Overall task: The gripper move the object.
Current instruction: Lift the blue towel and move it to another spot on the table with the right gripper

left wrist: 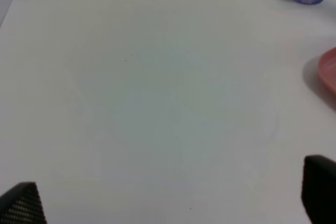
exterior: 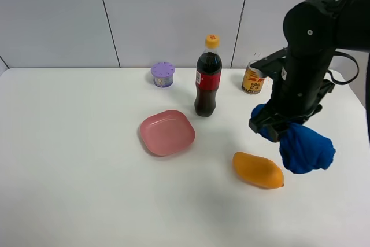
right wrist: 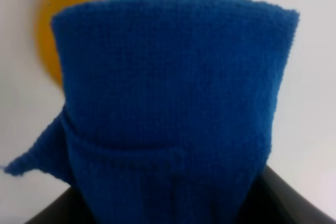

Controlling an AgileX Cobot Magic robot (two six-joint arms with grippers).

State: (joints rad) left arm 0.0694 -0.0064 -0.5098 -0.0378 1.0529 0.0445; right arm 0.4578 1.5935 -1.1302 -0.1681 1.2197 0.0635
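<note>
right end effector (exterior: 276,126) pinching blue cloth (exterior: 306,151), apparently lifted off the desk (exterior: 69,160) near its right edge | left end effector (left wrist: 170,198) spread over bare desk | risk: drooping cloth may brush the mango (exterior: 258,170) and roll it, or slip free

I get bright, even light from overhead on the white counter (exterior: 69,172); shadows under the cola bottle (exterior: 207,85) are short and soft. My left wrist feed looks soft and faintly greenish. The blue cloth (right wrist: 173,103) fills the right wrist feed, with the mango (right wrist: 46,45) behind it blurred.
</note>
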